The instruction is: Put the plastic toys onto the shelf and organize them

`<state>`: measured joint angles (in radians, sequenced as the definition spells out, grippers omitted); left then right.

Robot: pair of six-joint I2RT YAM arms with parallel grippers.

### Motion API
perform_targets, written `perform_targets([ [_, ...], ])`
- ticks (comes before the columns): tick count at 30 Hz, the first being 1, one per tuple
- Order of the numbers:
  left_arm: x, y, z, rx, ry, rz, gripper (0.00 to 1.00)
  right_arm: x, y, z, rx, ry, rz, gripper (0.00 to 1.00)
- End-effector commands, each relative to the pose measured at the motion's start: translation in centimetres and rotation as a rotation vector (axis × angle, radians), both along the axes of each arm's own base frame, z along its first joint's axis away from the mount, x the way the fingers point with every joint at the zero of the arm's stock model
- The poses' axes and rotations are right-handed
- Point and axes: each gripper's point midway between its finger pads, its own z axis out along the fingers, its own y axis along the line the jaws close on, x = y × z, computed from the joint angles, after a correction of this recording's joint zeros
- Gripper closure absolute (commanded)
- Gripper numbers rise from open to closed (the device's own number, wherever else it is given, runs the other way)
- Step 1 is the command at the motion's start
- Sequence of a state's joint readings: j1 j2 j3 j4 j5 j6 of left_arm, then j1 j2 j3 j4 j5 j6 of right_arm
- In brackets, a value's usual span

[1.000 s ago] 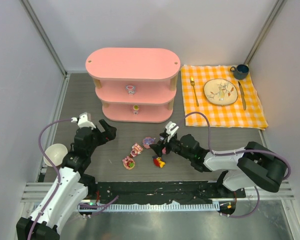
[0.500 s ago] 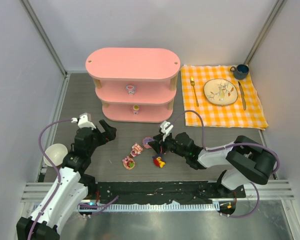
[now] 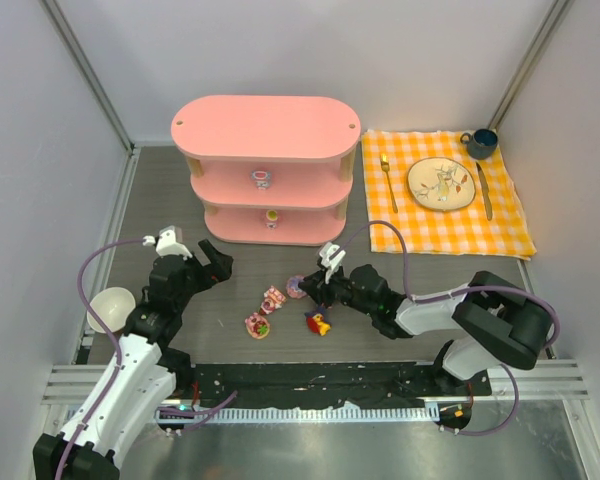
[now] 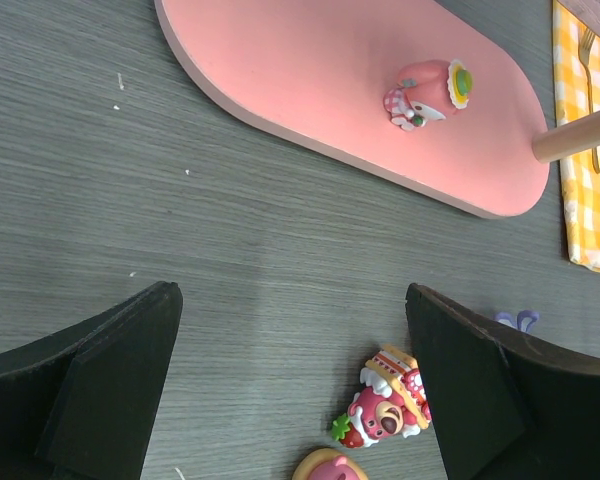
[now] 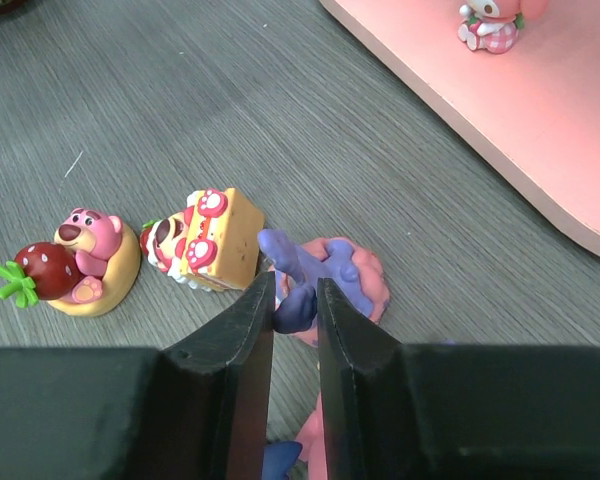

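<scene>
Since the right gripper (image 5: 295, 285), nearly shut, pinches just a thin bit of the bunny (image 5: 330, 272), it may slip.

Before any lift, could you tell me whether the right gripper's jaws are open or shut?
Shut on the blue-purple plastic bunny figurine: the right gripper jaws clamp it from both sides.

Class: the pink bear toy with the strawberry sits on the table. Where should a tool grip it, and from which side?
Grip the pink bear toy across its yellow base, from above. The strawberry juts out one side and the cake toy sits close on the other, so pinch across the free sides.
</scene>
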<state>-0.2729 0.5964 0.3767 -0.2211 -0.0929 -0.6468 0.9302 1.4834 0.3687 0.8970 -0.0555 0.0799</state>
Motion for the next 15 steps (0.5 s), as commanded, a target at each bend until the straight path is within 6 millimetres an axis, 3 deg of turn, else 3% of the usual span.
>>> perform_targets([
  [1,0.5,-0.3,1.0,-0.013,-0.042,-0.005,0.00,0.1,1.0,2.8,0.052,-0.057,0.027,0.79],
  [8,0.4,-0.3,1.0,-0.019,-0.044,-0.005,0.00,0.2,1.2,4.5,0.057,-0.090,0.043,0.98],
  [15,0.4,-0.3,1.0,-0.023,-0.046,-0.005,0.00,0.1,1.6,6.7,0.034,-0.103,0.072,0.99],
])
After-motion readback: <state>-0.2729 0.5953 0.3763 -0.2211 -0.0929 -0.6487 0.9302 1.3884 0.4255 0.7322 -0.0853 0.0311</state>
